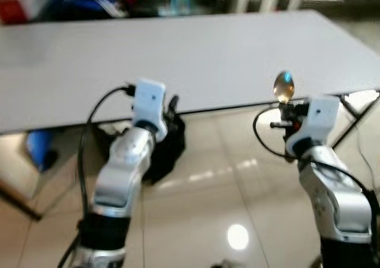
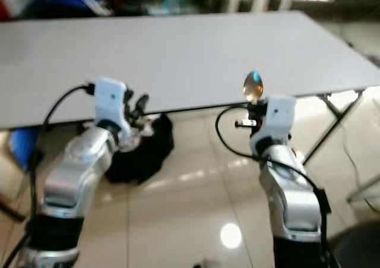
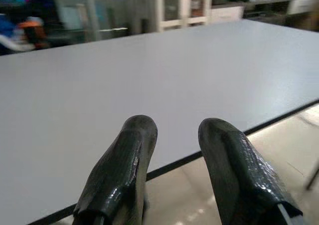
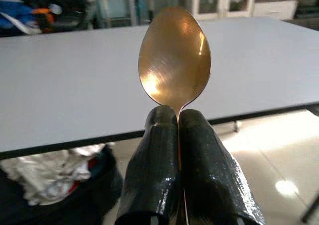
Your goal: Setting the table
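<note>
A long white table (image 1: 196,54) stretches across in front of me, its top bare. My right gripper (image 1: 285,106) is shut on the neck of a gold spoon (image 1: 284,88), bowl pointing up, just short of the table's near edge at the right. In the right wrist view the spoon (image 4: 174,60) rises from between the pressed black fingers (image 4: 159,170). My left gripper (image 1: 173,104) hovers at the near edge further left. Its two fingers (image 3: 124,170) stand apart with nothing between them.
A black bag (image 1: 163,146) with cloth in it lies on the glossy tiled floor under the table. A blue object (image 1: 38,149) sits under the table at the left. Folding table legs (image 1: 353,116) stand at the right. Cabinets and clutter line the far side.
</note>
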`<state>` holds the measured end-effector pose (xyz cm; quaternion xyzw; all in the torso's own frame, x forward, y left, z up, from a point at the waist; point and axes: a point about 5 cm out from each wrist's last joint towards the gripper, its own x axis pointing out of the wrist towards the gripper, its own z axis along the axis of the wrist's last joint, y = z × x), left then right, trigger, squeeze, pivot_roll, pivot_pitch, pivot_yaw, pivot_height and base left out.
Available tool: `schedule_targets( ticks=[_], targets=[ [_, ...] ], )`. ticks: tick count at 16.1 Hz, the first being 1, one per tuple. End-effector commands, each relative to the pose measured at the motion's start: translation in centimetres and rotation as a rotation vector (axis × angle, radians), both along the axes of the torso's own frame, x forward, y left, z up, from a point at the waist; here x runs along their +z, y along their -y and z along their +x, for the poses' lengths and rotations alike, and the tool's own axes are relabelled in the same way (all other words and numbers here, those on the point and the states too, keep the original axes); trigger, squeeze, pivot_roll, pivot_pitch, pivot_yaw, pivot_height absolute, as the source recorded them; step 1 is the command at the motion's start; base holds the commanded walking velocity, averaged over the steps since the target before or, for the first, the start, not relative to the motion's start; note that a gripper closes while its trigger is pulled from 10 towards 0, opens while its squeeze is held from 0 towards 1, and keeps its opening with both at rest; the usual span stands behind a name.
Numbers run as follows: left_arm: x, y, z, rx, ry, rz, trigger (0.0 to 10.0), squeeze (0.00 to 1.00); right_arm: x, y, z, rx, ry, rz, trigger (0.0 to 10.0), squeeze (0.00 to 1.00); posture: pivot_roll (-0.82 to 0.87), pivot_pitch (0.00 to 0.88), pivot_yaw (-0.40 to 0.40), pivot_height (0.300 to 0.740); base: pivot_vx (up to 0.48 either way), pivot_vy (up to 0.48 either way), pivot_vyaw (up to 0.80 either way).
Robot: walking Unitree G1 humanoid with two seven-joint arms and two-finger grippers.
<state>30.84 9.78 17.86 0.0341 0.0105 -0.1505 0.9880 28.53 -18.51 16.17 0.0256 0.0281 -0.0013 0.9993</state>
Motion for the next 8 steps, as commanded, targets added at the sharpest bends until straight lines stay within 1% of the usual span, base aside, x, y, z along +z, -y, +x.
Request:
schedule_targets(
  ticks=[1, 3, 4, 5, 7, 8],
  targets=[
    [0.5, -0.6, -0.1, 0.011, 0.018, 0.027, 10.0, 0.00, 0.2, -0.7, 0.2, 0.032, 0.014, -0.001, 10.0, 0.00, 0.01, 0.056, -0.021, 0.740, 0.442, 0.000, 0.00],
    [0.2, -1.0, -0.1, 0.014, 0.009, 0.035, 10.0, 0.00, 0.3, -1.4, 0.3, 0.042, 0.023, 0.000, 10.0, 0.00, -0.01, 0.058, -0.007, 0.740, 0.442, 0.000, 0.00],
    [0.5, -0.9, 0.1, 0.007, 0.020, 0.037, 10.0, 0.00, 0.7, -1.7, 0.3, 0.069, 0.034, 0.018, 10.0, 0.00, -0.01, 0.062, -0.013, 0.740, 0.439, 0.000, 0.00],
    [0.5, -0.9, 0.1, 0.009, 0.021, 0.037, 10.0, 0.00, 0.5, -1.8, 0.2, 0.081, 0.028, 0.009, 10.0, 0.00, -0.01, 0.061, -0.010, 0.740, 0.442, 0.000, 0.00],
    [0.4, -0.7, -0.1, 0.010, 0.016, 0.040, 10.0, 0.00, 0.2, -1.7, 0.2, 0.082, 0.017, -0.008, 10.0, 0.00, 0.01, 0.067, -0.015, 0.740, 0.442, 0.000, 0.00],
    [0.5, -0.6, -0.4, 0.001, 0.020, 0.047, 10.0, 0.00, 0.1, -1.5, 0.3, 0.065, 0.015, -0.029, 10.0, 0.00, 0.02, 0.066, -0.018, 0.740, 0.442, 0.000, 0.00]
  ],
)
